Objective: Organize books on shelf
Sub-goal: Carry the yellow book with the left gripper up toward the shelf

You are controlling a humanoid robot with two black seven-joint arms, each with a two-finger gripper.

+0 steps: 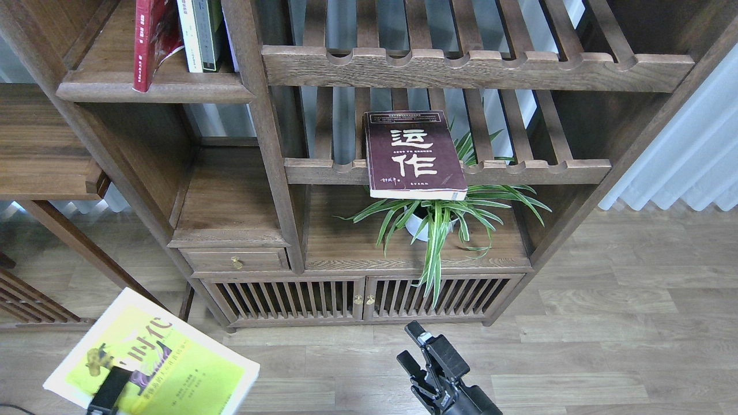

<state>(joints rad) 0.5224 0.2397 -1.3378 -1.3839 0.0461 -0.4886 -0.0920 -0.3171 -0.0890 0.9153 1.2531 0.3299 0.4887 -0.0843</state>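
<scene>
My left gripper (114, 381) is at the bottom left, shut on the yellow-green book (167, 357), which it holds flat over the floor, cover up. My right gripper (409, 346) is open and empty at the bottom centre, in front of the cabinet doors. The dark maroon book (415, 154) lies flat on the middle slatted rack, overhanging its front rail. The red book (150, 43) stands leaning on the solid shelf (155, 91) at the top left, far above both grippers.
A white-spined and a dark-green-spined volume (199, 34) stand beside the red book. A spider plant in a white pot (429, 222) sits under the maroon book. A small drawer (233, 259) and slatted cabinet doors (357, 297) lie below. A curtain (686, 150) hangs on the right.
</scene>
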